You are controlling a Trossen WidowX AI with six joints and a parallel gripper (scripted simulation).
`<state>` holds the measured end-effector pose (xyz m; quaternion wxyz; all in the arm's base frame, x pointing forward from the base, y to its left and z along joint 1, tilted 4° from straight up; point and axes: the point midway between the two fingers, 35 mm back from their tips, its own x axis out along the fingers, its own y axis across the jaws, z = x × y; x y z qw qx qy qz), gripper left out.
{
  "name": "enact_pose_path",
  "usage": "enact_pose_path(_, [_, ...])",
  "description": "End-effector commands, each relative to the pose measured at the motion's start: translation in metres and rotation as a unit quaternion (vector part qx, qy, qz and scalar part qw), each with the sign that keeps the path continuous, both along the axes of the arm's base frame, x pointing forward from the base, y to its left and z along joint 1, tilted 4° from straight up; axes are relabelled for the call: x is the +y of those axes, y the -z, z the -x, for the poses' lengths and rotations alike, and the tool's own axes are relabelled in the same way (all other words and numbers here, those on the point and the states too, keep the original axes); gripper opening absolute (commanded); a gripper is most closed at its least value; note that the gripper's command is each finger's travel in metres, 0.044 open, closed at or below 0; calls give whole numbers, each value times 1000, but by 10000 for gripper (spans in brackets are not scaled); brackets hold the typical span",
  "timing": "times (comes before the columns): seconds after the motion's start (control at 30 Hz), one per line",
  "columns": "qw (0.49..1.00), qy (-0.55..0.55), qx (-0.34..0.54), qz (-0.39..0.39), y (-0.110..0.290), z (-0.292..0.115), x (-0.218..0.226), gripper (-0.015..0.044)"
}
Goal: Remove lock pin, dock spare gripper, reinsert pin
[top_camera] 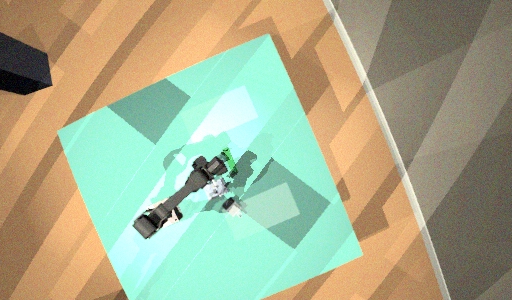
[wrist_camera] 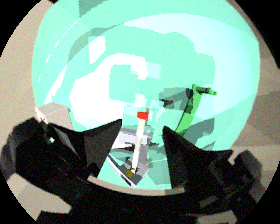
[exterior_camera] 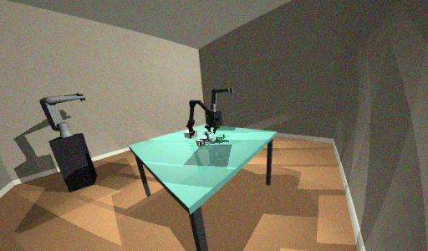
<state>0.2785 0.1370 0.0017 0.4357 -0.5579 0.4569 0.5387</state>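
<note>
My gripper (top_camera: 214,170) (exterior_camera: 211,126) (wrist_camera: 143,124) is open and points down over the mount. The mount (top_camera: 216,189) (wrist_camera: 143,160) is a small grey-white block near the middle of the teal table (top_camera: 115,150) (exterior_camera: 180,163). In the wrist view a white pin (wrist_camera: 136,152) with a red head (wrist_camera: 143,116) lies between my fingertips, below them; nothing touches the fingers. The spare gripper (top_camera: 230,160) (exterior_camera: 219,138) (wrist_camera: 189,111), green with a dark end, lies on the table just beyond the mount.
A small dark and white block (top_camera: 233,205) (exterior_camera: 200,142) sits on the table near the mount. The arm's base (top_camera: 150,225) stands towards one edge of the table. A second grey arm on a dark pedestal (exterior_camera: 73,161) stands on the floor, away from the table.
</note>
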Motion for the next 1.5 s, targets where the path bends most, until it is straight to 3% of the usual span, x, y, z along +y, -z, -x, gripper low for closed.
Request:
enact_pose_path(0.0, [1000,-2,4,4,9,2,-2,300])
enact_pose_path(0.33, [1000,-2,4,4,11,2,-2,300])
enact_pose_path(0.7, [1000,-2,4,4,11,2,-2,11])
enact_pose_path(1.0, [1000,0,6,-1,11,2,-2,0])
enact_pose_path(1.47, [995,19,28,-95,0,2,5,0])
